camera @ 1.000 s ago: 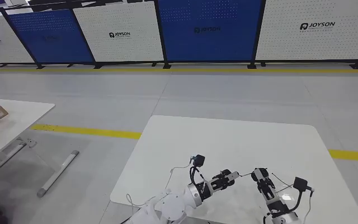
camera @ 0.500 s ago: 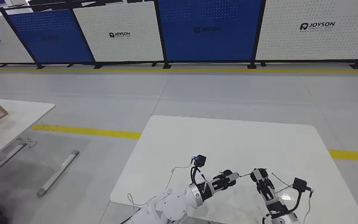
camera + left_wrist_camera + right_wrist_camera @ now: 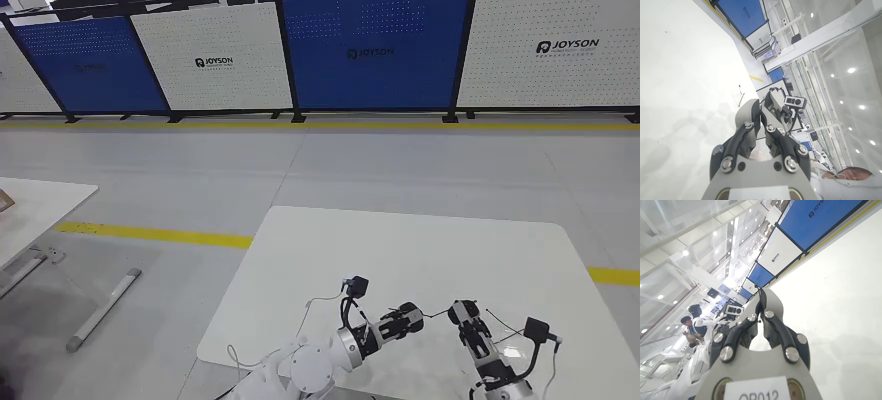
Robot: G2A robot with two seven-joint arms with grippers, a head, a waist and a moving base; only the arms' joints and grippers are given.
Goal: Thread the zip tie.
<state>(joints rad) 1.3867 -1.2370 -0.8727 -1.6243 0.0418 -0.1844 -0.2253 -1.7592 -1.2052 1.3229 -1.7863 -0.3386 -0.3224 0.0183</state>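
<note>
Down low in the top view, a bit right of centre, the left gripper (image 3: 412, 318) is seen above the white table (image 3: 400, 250). Its fingers are clenched on one end of the black zip tie (image 3: 756, 284). From there the tie is run as a thin line across the small gap to the right. The right gripper (image 3: 458, 311) is found just beside it, pinched tight on the tie too, with the tie's little head left poking out past the fingertips.
</note>
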